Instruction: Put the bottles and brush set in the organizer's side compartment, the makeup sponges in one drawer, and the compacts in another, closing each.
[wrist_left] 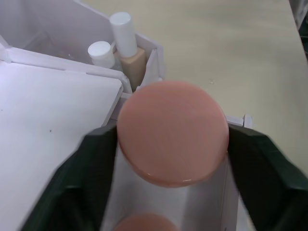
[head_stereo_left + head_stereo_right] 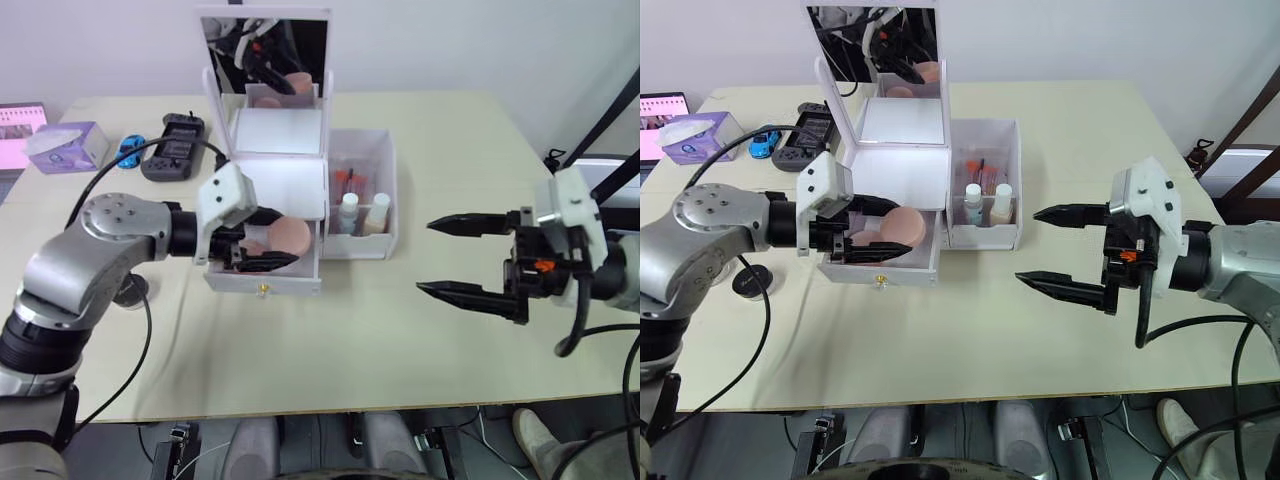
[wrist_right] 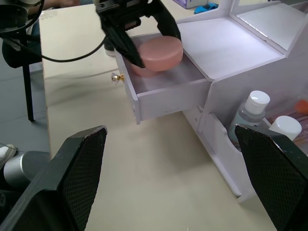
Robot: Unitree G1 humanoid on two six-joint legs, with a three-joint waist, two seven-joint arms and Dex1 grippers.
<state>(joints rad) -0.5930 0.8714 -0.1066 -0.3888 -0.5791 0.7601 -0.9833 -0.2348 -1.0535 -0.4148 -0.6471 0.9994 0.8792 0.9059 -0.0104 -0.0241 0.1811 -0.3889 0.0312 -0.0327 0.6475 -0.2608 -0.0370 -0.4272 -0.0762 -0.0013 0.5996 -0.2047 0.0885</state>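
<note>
The white organizer (image 2: 275, 135) stands mid-table with its mirror (image 2: 265, 55) upright and one gold-knobbed drawer (image 2: 262, 280) pulled open. My left gripper (image 2: 273, 240) is over that drawer, opening around a pink makeup sponge (image 1: 173, 132), which hangs just above it. A second sponge (image 1: 144, 224) lies in the drawer below. Both white-capped bottles (image 2: 378, 213) stand in the side compartment (image 2: 392, 160), with the brush set (image 2: 348, 180) behind them. My right gripper (image 2: 425, 256) hovers open and empty over bare table, right of the organizer. A compact lies on the table's left side.
A purple tissue box (image 2: 68, 147), a blue toy car (image 2: 128, 150) and a black controller (image 2: 175, 148) sit at the back left. A black cable (image 2: 140, 340) runs across the table's left side near the small dark compact (image 2: 130, 290).
</note>
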